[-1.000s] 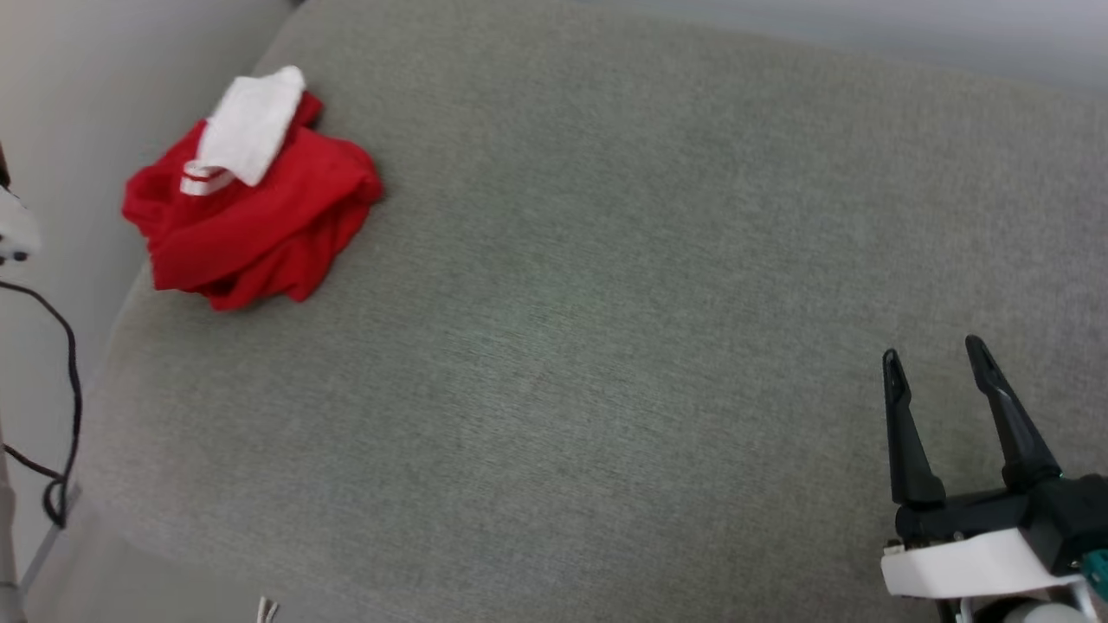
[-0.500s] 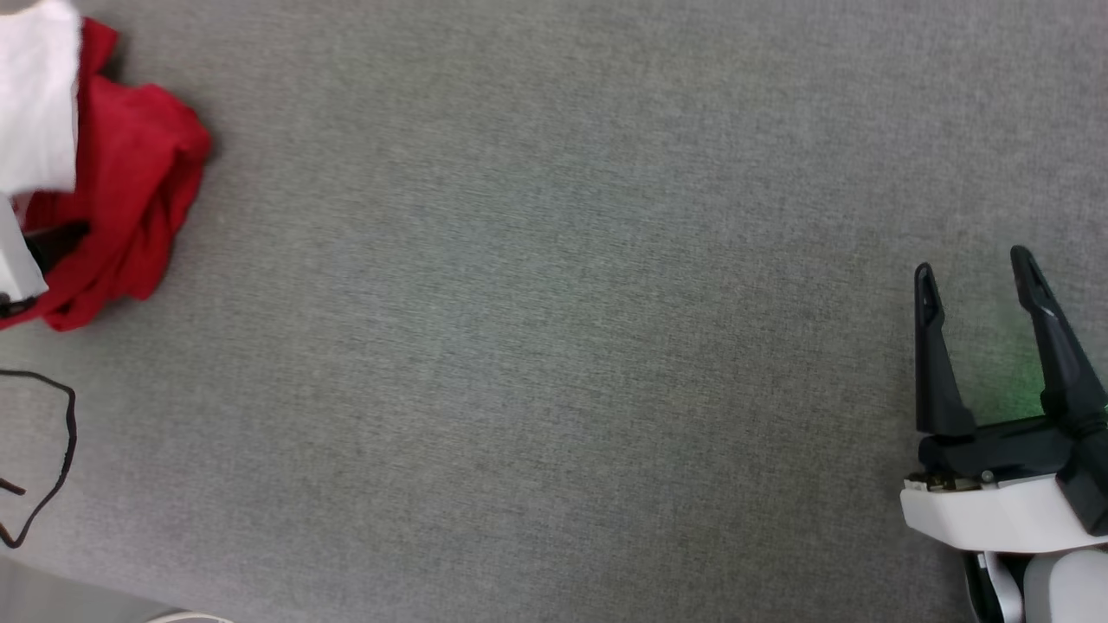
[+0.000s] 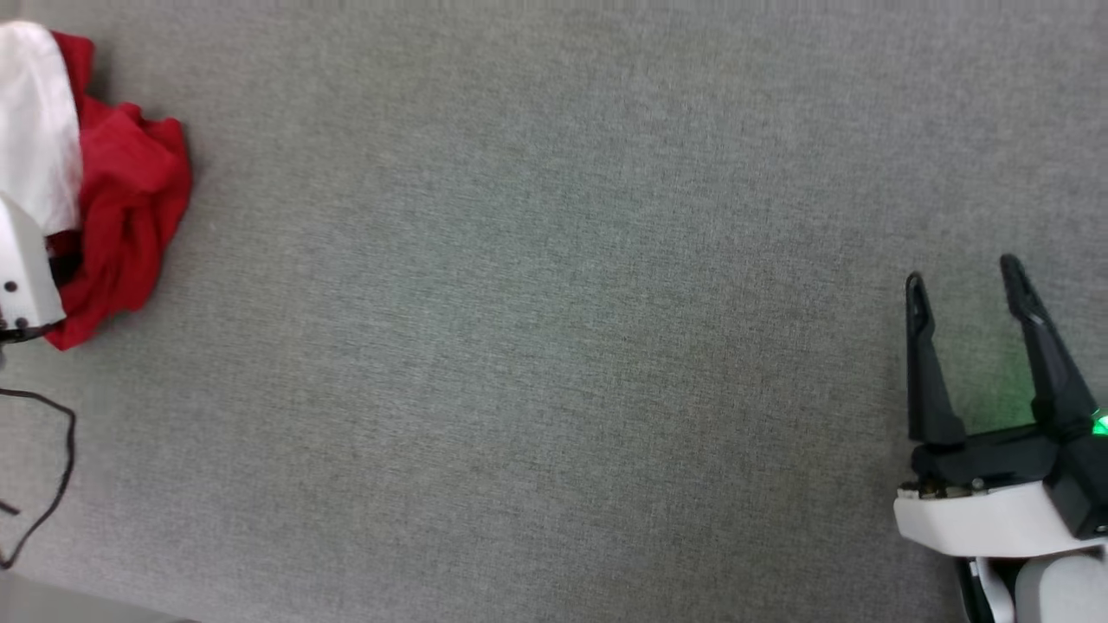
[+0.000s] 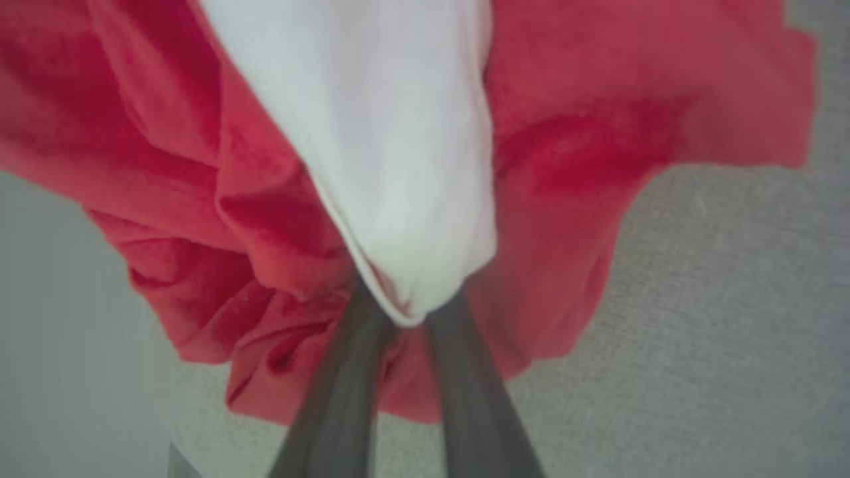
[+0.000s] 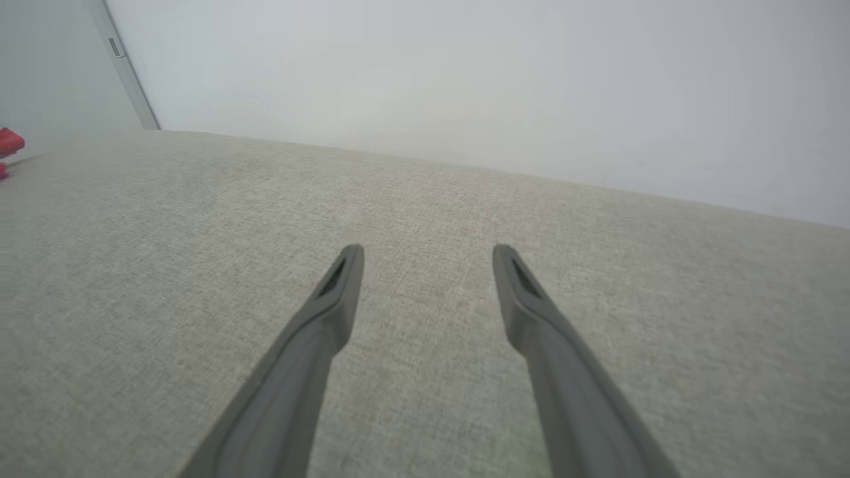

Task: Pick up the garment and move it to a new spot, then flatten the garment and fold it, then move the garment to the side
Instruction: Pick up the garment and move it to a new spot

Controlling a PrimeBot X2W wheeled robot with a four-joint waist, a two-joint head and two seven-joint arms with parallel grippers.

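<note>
Crumpled garment [image 3: 130, 199] at the far left of the grey surface [image 3: 554, 346], well apart from the right gripper [image 3: 961, 281], whose fingers stand spread and empty. Left wrist view: left gripper [image 4: 405, 309] pinched on the garment's white sleeve [image 4: 398, 133], fingertips buried in cloth

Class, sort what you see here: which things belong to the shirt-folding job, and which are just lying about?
Belongs to the job: red-and-white T-shirt; left gripper, jaws closed on it; right gripper, jaws open; grey fabric surface, the work area.
Just lying about: black cable.
</note>
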